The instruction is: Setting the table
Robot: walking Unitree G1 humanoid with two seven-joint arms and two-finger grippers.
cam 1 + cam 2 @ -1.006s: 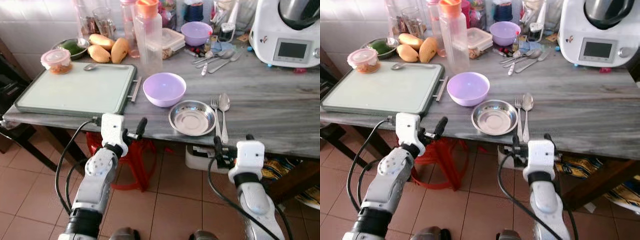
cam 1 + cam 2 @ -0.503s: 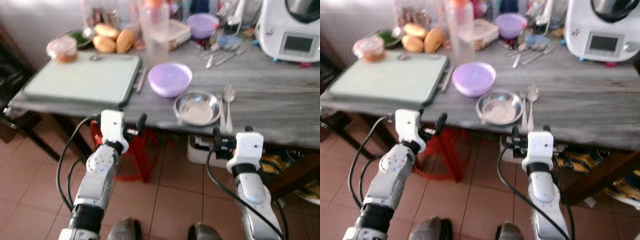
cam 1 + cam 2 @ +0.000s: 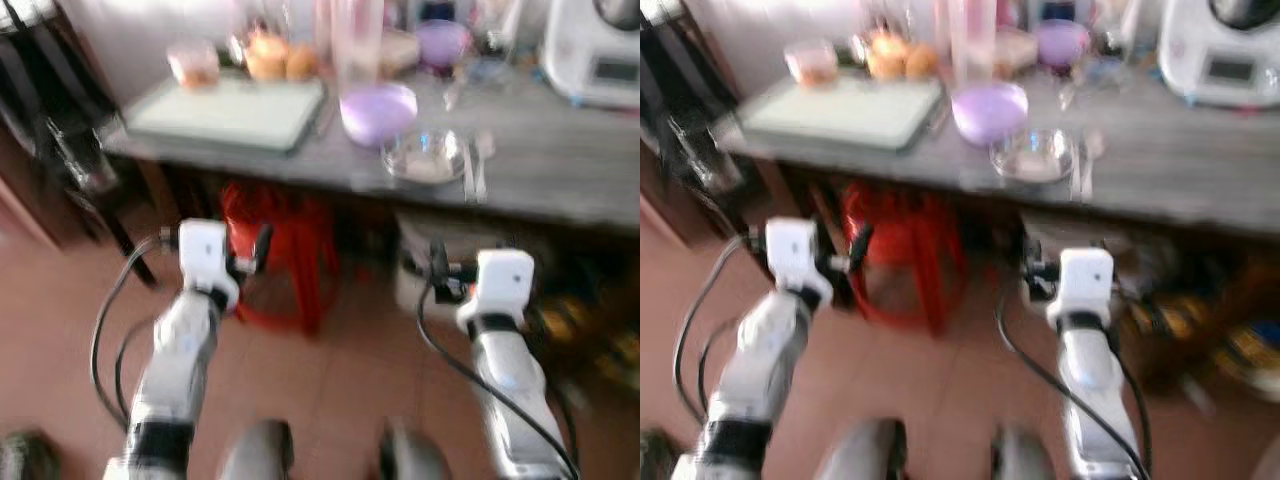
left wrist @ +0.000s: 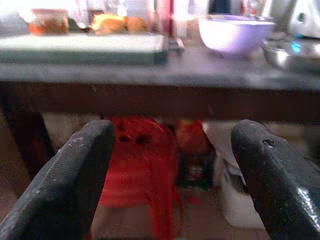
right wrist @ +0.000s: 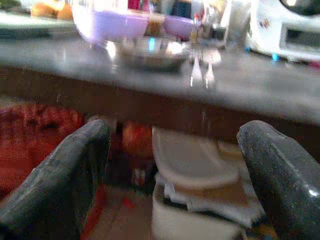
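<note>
The view is blurred. On the grey table [image 3: 560, 190] a lilac bowl [image 3: 378, 110] stands behind a small steel dish [image 3: 425, 157], with a fork and spoon [image 3: 473, 165] to the dish's right. Both arms are held out in front of the table's front edge, over the tiled floor. My left gripper [image 4: 172, 170] is open and empty, facing the table edge under the right end of the pale green tray. My right gripper [image 5: 175, 165] is open and empty too, facing the edge below the steel dish [image 5: 147, 52] and the fork and spoon [image 5: 202, 67].
A pale green tray [image 3: 230, 108] lies on the table's left part, with fruit, jars and a tall bottle behind it. A white appliance [image 3: 598, 55] stands at the back right. A red stool [image 3: 275, 240] and a white box [image 5: 195, 175] sit under the table. Dark furniture [image 3: 60, 130] stands left.
The whole picture has shifted and blurred: the table now lies farther off and higher up, so the camera has moved back. Both arms keep the same pose, grippers still open.
</note>
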